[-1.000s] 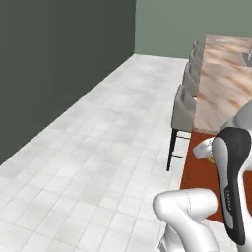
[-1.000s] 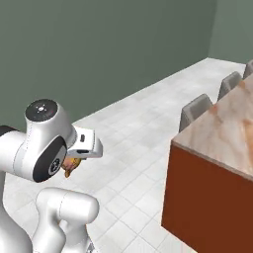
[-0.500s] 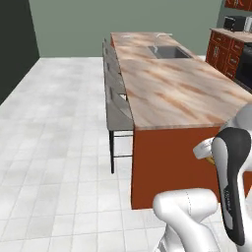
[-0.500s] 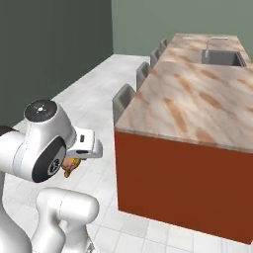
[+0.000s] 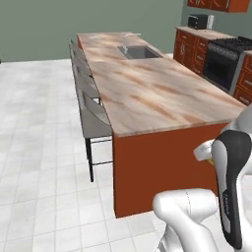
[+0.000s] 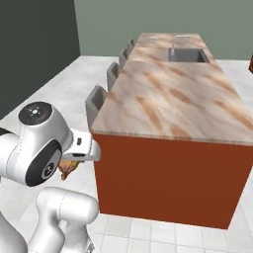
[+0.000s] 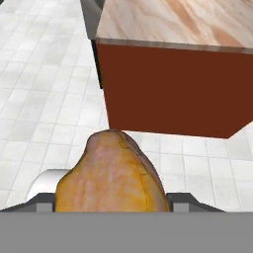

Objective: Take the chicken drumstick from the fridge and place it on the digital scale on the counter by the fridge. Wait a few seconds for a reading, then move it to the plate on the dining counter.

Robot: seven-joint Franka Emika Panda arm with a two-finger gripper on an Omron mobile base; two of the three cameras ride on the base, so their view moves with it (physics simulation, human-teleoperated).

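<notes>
Between pinching jaws, chicken drumstick close-up, dining counter sink end from base views

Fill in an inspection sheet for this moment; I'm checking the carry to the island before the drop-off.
Surface: long beige-brown marbled dining counter on a red-brown base, with an inset steel sink at its far end.
Job's things: golden-orange chicken drumstick held in the gripper, off the counter, near the island's end; it also peeks out under the arm in the right base view. Plate: nothing seen.
Clutter: nothing seen on the counter top.
Grippers: gripper closed on the drumstick.
Cables: nothing seen.
Surroundings: grey stools along the island's side, white tiled floor, black oven among red-brown cabinets, grey toaster.
</notes>
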